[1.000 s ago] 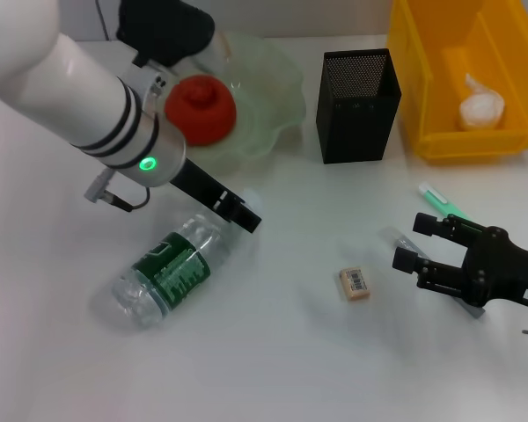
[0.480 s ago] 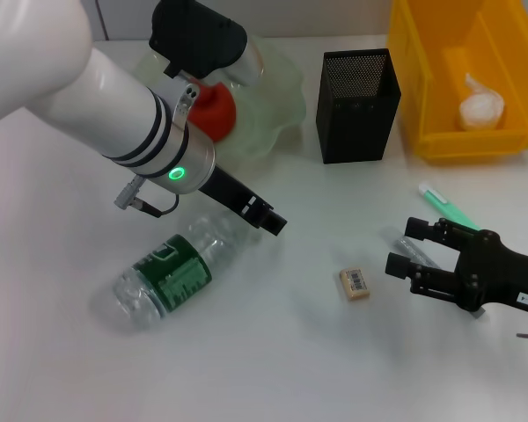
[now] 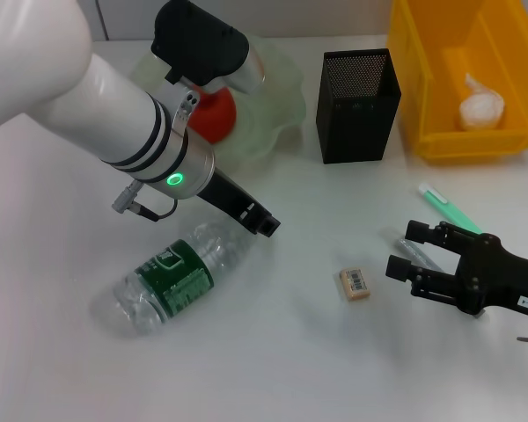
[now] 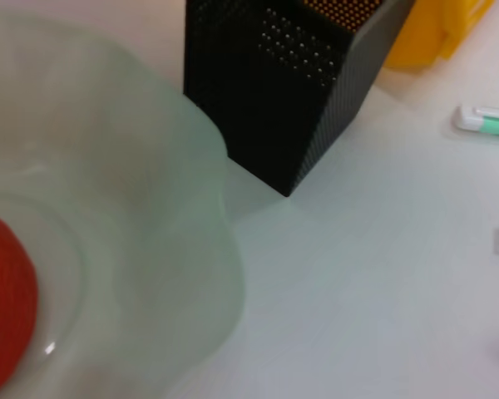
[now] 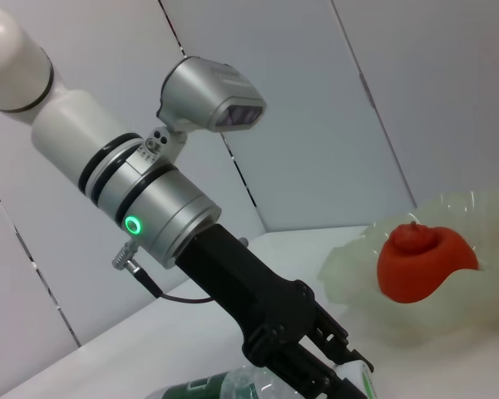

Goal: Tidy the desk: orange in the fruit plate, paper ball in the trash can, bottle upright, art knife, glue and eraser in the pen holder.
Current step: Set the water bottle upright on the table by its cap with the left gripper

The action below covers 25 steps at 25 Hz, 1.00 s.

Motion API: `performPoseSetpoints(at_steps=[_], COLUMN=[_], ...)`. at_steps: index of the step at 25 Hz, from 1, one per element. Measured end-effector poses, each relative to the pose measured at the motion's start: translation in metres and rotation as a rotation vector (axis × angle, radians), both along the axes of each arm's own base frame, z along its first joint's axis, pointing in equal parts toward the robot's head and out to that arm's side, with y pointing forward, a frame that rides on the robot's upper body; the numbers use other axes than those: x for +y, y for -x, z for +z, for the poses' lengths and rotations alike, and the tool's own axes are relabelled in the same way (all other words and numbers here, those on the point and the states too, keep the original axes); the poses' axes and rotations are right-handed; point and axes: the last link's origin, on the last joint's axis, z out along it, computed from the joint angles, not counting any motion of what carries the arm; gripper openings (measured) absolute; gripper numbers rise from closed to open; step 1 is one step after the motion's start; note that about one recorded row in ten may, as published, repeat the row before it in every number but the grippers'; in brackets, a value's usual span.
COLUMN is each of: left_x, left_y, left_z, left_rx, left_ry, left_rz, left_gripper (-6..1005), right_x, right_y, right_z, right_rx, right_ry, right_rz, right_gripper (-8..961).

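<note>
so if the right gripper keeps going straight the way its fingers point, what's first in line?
Probably the eraser. In the head view the right gripper is open, fingers aimed toward the robot's left, low over the desk. The eraser lies just ahead, slightly nearer the robot, so depth could make it a near miss.

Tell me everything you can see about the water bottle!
The bottle is clear crinkly-looking plastic with a dark green label around its middle. It lies on its side on the white table, not standing up, with its neck end toward the left hand. That black hand hovers right at the neck end; whether it touches the bottle cannot be told. The cap is mostly hidden; a bit of green and white shows in the right wrist view. Nothing else touches the bottle.
</note>
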Motion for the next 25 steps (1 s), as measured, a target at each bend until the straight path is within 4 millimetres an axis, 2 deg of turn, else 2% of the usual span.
performPoseSetpoints(at_steps=[6,11,12,18,20,25], left_x=[-0.007,-0.022,-0.025,-0.027,-0.030,-0.032], left_y=[-0.010,-0.022,-0.022,-0.017,-0.008,-0.006], left_z=[0.009,0.028,0.035,0.048,0.059,0.063], left_rx=[-0.045,-0.209,-0.269,-0.371,-0.449,-0.477], left_ry=[-0.006,-0.015,-0.021,-0.045,-0.082,-0.098], left_rz=[-0.088,-0.245,-0.274,-0.301,-0.341,-0.356], left_gripper=[434,433,433,433,432,432], right_x=[0.000,0.000,0.000,0.004,0.006,0.009], right_y=[0.000,-0.001,-0.001,0.002,0.003,0.006], right_z=[0.000,0.001,0.001,0.001,0.001,0.000], right_rx=[0.001,0.003,0.004,0.007,0.007,0.022], right_ry=[-0.002,-0.007,-0.009,-0.010,-0.010,-0.012], right_rz=[-0.002,-0.005,-0.006,-0.003,-0.001,-0.006], right_gripper=[796,796,796,797,797,797])
